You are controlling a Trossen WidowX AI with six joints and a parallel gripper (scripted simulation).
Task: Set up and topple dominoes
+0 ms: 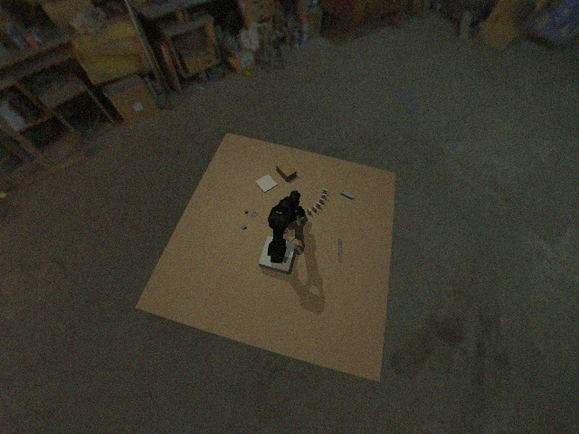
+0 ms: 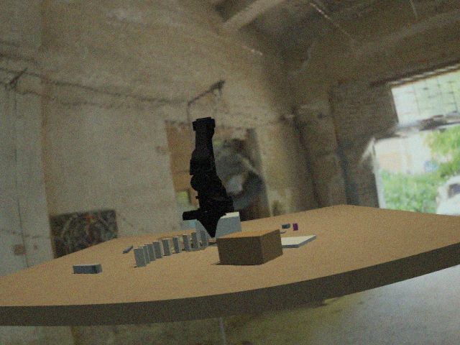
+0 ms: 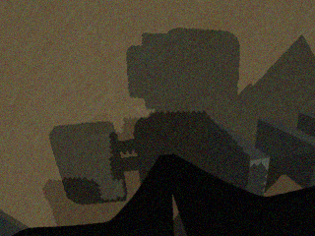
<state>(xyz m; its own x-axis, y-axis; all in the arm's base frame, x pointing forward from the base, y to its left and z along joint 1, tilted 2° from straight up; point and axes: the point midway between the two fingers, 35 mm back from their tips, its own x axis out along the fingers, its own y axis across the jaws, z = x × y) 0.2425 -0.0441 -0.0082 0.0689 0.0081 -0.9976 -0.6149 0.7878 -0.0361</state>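
Note:
A curved row of small grey dominoes (image 1: 318,205) (image 2: 167,246) stands upright; all those I can make out are standing. The far end domino (image 2: 139,256) stands apart from my arm. My gripper (image 2: 212,235) (image 3: 167,161) is shut and empty, its fingertips together, pointing down low beside the near end of the row. In the top view the arm partly hides it. In the wrist view a pale-faced domino (image 3: 259,169) shows just right of the fingers, partly in shadow. The exact gap between fingertips and the near end domino cannot be told.
A brown box (image 1: 286,170) (image 2: 241,249) and a white flat plate (image 1: 266,183) (image 2: 299,241) lie beyond the arm. A grey block (image 1: 346,194) (image 2: 87,269) and a thin grey bar (image 1: 339,250) (image 2: 127,249) lie outside the row. A small purple block (image 1: 246,212) (image 2: 295,226) is left of the arm.

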